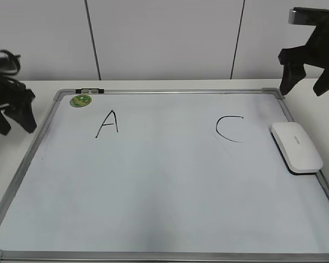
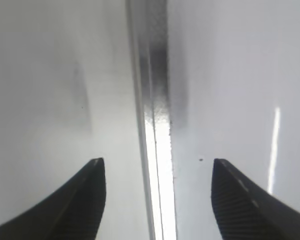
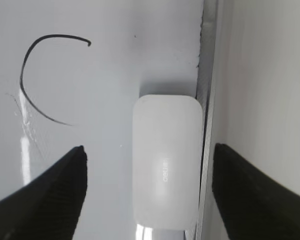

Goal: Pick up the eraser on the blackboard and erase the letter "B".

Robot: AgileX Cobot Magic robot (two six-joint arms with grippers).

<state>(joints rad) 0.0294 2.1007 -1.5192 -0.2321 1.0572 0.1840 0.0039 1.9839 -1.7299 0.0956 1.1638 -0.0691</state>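
The blackboard (image 1: 153, 186) is a white board with a silver frame, lying flat. A black "A" (image 1: 107, 124) and a black "C" (image 1: 229, 129) are on it; no letter "B" shows between them. The white eraser (image 1: 296, 147) lies on the board against its right frame, also in the right wrist view (image 3: 167, 162). My right gripper (image 1: 308, 87) hangs open above the board's far right corner, its fingers (image 3: 147, 192) either side of the eraser but well above it. My left gripper (image 1: 13, 118) is open and empty over the board's left frame (image 2: 157, 145).
A round green sticker (image 1: 80, 100) and a small clip (image 1: 89, 90) sit at the board's far left corner. The white table (image 1: 22, 87) surrounds the board, with a white wall behind.
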